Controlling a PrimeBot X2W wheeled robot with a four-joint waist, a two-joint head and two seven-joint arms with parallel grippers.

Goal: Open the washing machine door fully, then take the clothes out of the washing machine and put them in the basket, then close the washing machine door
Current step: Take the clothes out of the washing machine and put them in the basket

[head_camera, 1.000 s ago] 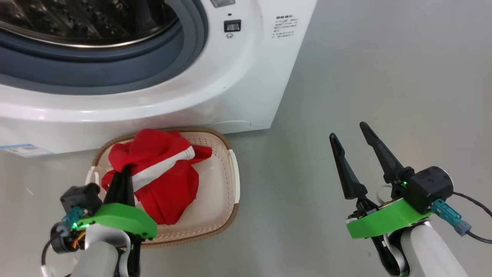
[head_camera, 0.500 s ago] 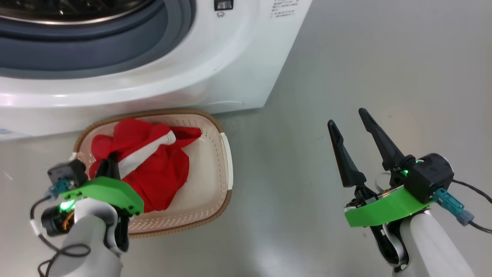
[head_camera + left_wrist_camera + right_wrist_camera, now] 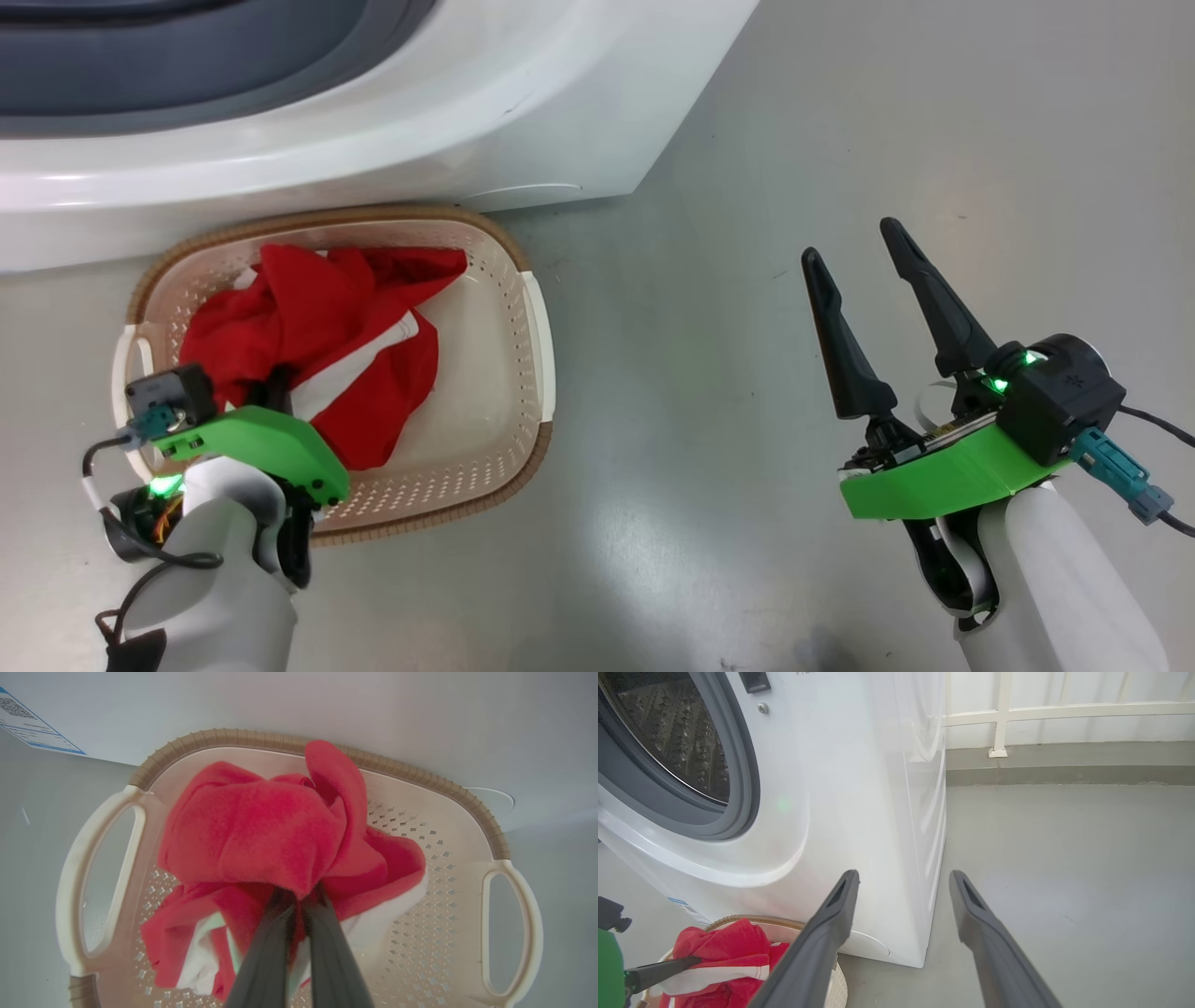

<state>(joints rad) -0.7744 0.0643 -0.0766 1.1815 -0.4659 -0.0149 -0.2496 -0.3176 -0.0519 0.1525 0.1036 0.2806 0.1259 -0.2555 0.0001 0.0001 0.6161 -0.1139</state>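
Left pincer [image 3: 299, 900]: its two dark fingers are pressed nearly together, with a fold of the clothes [image 3: 261, 840] pinched between them.
Left pincer's place: it sits low inside the basket [image 3: 402, 772], at the side nearer the robot, and its fingertips are buried under the red cloth.
Right pincer [image 3: 850, 243]: its fingers are spread wide and hold nothing. It hangs over bare floor [image 3: 728, 280], well apart from the basket, and touches nothing.
Clothes: a crumpled red bunch with a white band. It is heaped over the left pincer's fingertips, and its lower folds spread across the basket's perforated bottom. In the head view it fills the basket's left part, and the right part is bare.
Basket: cream plastic with a brown ribbed rim and two side handles [image 3: 514, 933]. It stands on the floor just in front of the washing machine [image 3: 485, 103], and whether it touches the machine cannot be told.
Washing machine: white, with the opening uncovered. The right wrist view shows a grey rubber seal [image 3: 747, 784] around a steel drum [image 3: 677, 742]. A small blue-edged label [image 3: 32, 728] sits low on the front.
Floor: smooth grey with a dull shine.
Room: beyond the machine's side a low grey ledge carries a white railing [image 3: 1004, 714].
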